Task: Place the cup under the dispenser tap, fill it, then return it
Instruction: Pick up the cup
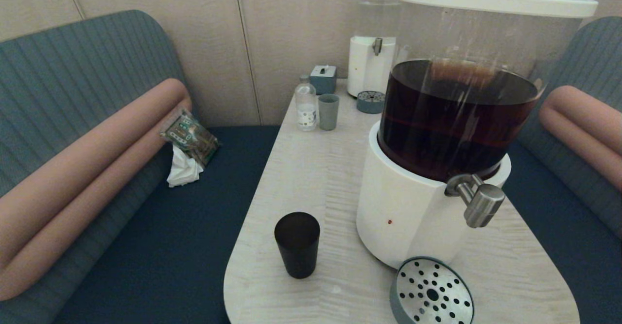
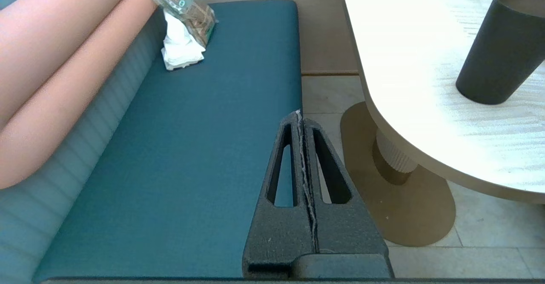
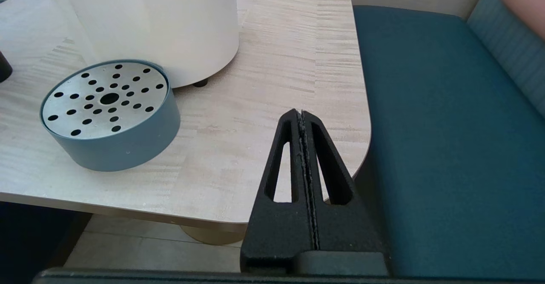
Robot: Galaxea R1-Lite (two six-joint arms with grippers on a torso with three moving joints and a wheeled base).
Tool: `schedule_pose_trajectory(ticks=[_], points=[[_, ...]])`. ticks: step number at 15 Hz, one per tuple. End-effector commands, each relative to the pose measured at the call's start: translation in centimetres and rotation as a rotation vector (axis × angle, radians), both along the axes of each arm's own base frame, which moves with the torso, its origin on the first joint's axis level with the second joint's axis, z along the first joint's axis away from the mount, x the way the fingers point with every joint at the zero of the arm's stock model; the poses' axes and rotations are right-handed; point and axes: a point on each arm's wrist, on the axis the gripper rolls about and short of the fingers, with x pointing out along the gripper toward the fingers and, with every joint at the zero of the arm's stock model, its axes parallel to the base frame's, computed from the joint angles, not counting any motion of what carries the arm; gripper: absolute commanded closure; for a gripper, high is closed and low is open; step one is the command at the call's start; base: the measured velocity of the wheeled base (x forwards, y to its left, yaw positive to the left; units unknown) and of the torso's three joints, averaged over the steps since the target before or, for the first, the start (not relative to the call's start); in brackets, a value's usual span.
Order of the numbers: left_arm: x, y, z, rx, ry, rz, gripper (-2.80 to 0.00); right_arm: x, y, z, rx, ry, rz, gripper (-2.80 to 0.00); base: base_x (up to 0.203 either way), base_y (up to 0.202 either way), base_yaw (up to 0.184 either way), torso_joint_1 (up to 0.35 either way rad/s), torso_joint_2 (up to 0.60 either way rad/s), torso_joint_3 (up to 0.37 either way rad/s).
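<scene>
Cup [image 1: 297, 244] was what you had to fetch first: it stood upright and empty-looking near the table's [image 1: 311, 178] near-left edge, well apart from the dispenser tap [image 1: 478, 200], which jutted out over the near-right part of the table. Your drip tray [image 1: 431, 292] sat at the near edge just in front of the big dispenser's [image 1: 437, 134] white base, roughly below the tap, so I judged it marked where the cup belonged. Your left gripper [image 2: 301, 116] hung off the table's left side, above the bench seat [image 2: 191, 147], its fingers pressed together and holding nothing; the cup was the nearer thing to that arm. Your right gripper [image 3: 301, 114] hovered over the table's near-right corner, likewise clamped on nothing. No step had begun, I judged. At the far end stood a pale tumbler [image 1: 328, 111] and a smaller dispenser [image 1: 371, 57], neither yours to use.
</scene>
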Motion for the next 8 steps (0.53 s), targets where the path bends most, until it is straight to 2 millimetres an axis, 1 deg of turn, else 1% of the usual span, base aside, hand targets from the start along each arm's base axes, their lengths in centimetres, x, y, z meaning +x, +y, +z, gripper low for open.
schedule_pose_trajectory(ticks=[1, 8], points=[[0.00, 0.00, -0.01, -0.002, 0.000, 0.000, 0.00, 0.02, 0.00, -0.22, 0.001, 0.002, 0.000, 0.00, 0.000, 0.000, 0.000, 0.000, 0.00, 0.000], [-0.03, 0.00, 0.08, -0.023, -0.007, 0.002, 0.00, 0.02, 0.00, -0.22, 0.001, 0.002, 0.000, 0.00, 0.000, 0.000, 0.000, 0.000, 0.00, 0.000]])
